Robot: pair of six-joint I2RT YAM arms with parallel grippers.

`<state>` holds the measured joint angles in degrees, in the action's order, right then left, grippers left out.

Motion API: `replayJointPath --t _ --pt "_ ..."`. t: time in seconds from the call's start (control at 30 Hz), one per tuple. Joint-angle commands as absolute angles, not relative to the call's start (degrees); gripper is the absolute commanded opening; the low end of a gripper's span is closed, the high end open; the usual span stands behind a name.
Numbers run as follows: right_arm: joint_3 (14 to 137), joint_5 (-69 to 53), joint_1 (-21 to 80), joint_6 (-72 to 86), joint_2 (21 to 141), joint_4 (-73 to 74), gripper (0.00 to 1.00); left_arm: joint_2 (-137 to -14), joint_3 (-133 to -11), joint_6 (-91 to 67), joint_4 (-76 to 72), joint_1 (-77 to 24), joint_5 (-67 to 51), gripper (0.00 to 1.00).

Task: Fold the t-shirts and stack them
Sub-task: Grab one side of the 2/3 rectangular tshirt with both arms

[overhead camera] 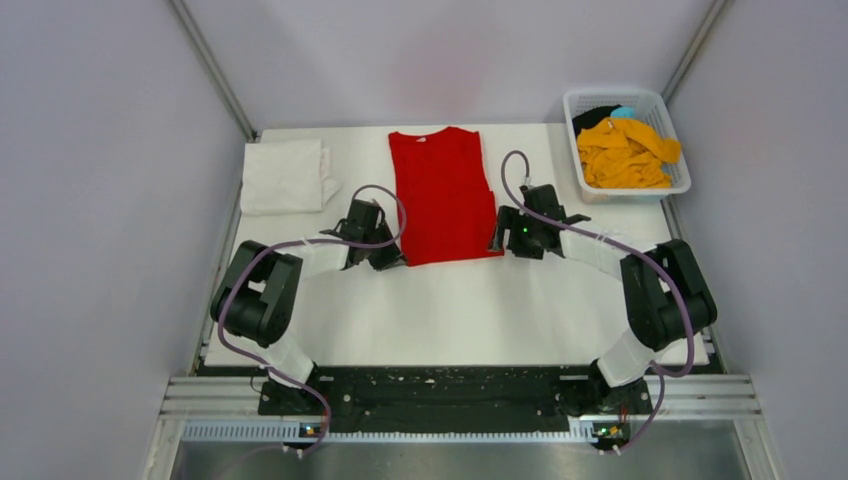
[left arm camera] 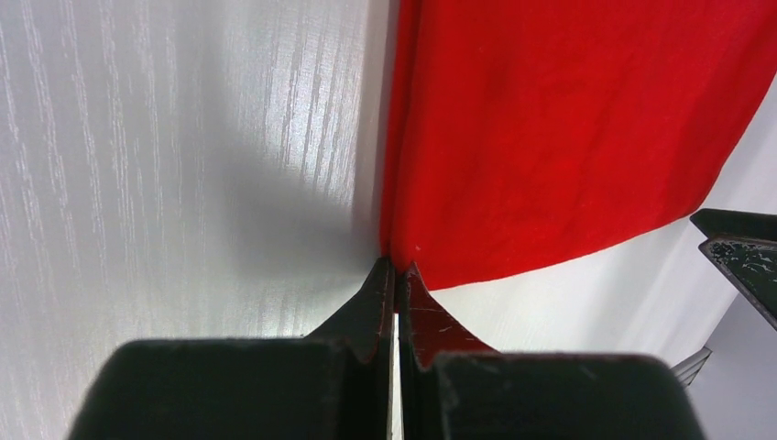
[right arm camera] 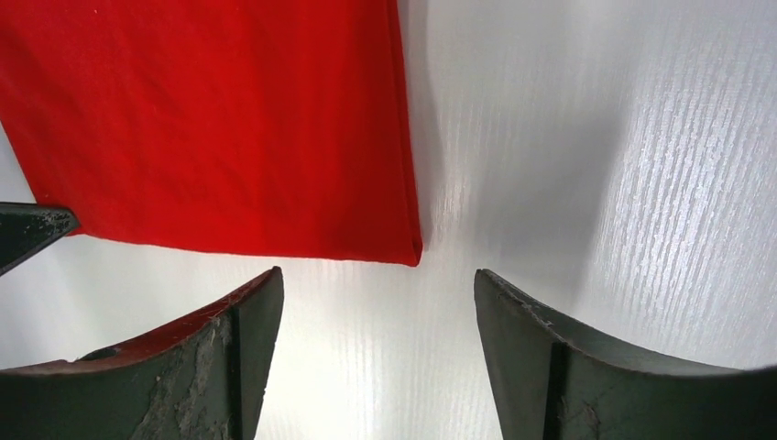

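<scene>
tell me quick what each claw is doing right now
left claw: closed, tips at a near corner of the red t-shirt; cannot tell if cloth is pinched.
right claw: open, holding nothing, just short of the other near corner.

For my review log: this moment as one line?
red t-shirt: folded lengthwise, flat | left pincer: shut on its corner | right pincer: open beside it

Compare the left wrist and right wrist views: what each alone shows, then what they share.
Left wrist only: the left end effector shut, tips at the red t-shirt's near corner. Right wrist only: the right end effector open, short of the other near corner. Both: the red t-shirt on the white table, plus a sliver of the opposite end effector.
</scene>
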<state>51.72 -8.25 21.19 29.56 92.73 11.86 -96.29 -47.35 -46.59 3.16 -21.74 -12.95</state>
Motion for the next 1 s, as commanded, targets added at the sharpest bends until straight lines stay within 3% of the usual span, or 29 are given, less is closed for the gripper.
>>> replayJointPath --t 0.0,0.37,0.63,0.83,0.97 --pt "51.7 -7.7 20.6 29.4 94.1 9.0 0.70 -96.6 -46.7 -46.4 3.6 -21.9 -11.5 0.00" --pt "49.4 -10.5 20.6 30.5 96.8 7.0 0.33 -96.2 -45.7 -47.4 2.6 -21.9 -11.6 0.00" --pt "49.4 -6.7 20.6 30.1 98.5 5.3 0.29 -95.7 -44.6 -47.4 2.1 -22.1 -11.8 0.00" --pt "47.8 -8.6 20.6 29.8 96.3 5.5 0.00 -94.7 -43.9 -47.8 2.1 -22.6 -12.0 0.00" --pt "45.9 -12.2 20.6 28.1 91.7 9.9 0.00 -91.0 -41.9 -48.3 4.5 -24.7 -9.8 0.00"
